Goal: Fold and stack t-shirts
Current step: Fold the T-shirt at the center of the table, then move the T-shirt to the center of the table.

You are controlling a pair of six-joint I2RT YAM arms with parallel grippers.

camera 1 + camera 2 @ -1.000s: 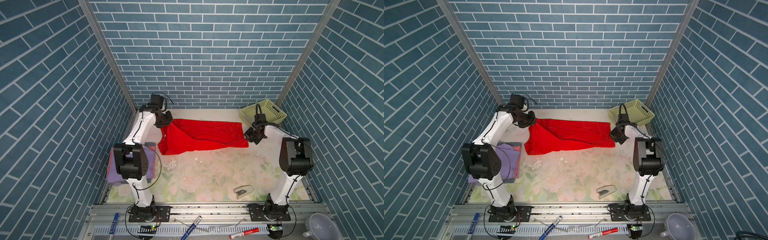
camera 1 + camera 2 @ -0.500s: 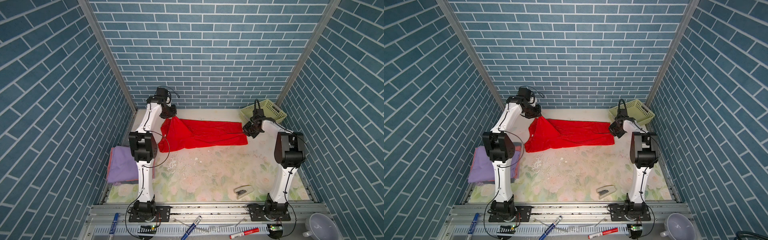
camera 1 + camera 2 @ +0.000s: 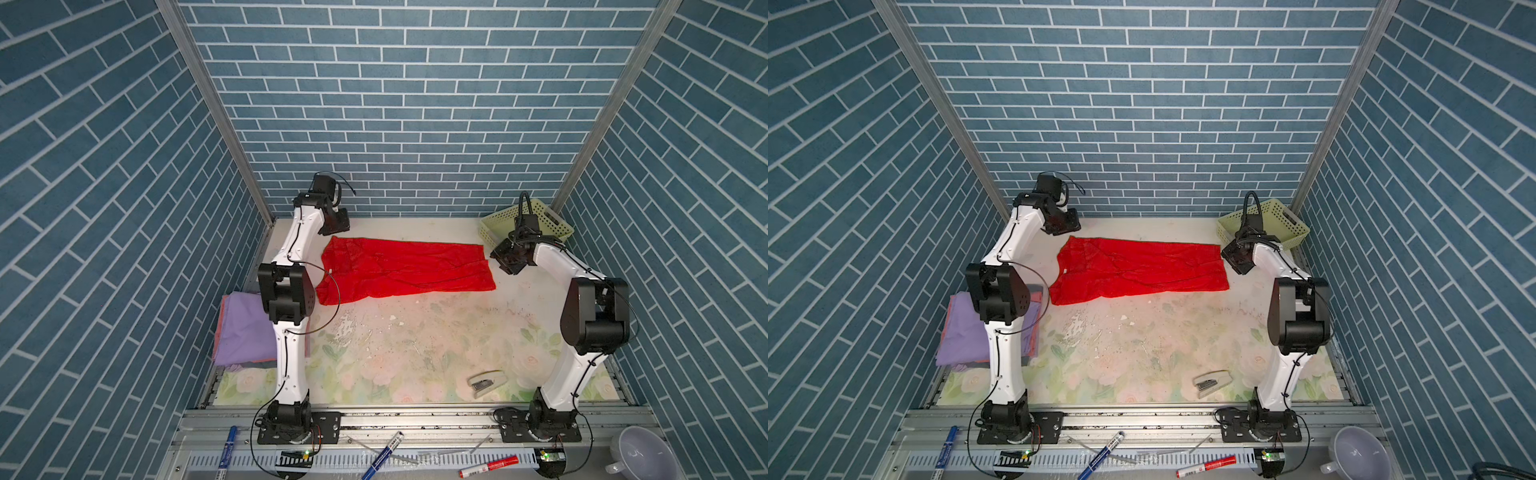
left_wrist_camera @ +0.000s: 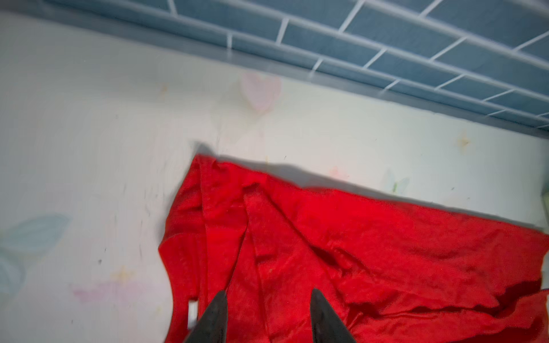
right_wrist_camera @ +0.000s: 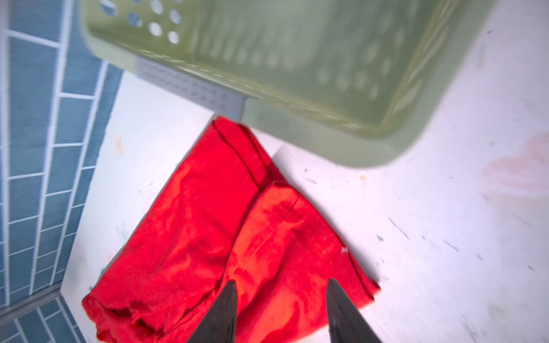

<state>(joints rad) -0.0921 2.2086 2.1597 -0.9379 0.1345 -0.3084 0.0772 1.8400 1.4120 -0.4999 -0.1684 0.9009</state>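
Note:
A bright red t-shirt (image 3: 407,270) (image 3: 1142,268) lies as a long flat band across the far part of the table, wrinkled, with nothing gripping it. My left gripper (image 3: 336,226) (image 4: 267,292) hangs open just over its far left corner, and red cloth (image 4: 356,252) shows between and beyond the fingers. My right gripper (image 3: 505,259) (image 5: 280,282) stands open over the shirt's right end (image 5: 222,237). A folded lavender t-shirt (image 3: 243,328) (image 3: 963,328) lies at the table's left edge on a salmon-pink one (image 3: 219,332), partly behind the left arm.
A pale green perforated basket (image 3: 536,222) (image 5: 297,89) stands in the far right corner, close behind the right gripper. A stapler (image 3: 486,381) lies near the front right. Markers and a pale bowl (image 3: 640,457) sit on the front rail. Brick walls close in three sides.
Both grippers have opened and let go of the red t-shirt. Its raised left corner has dropped flat. The right gripper has drawn back a little to the right.

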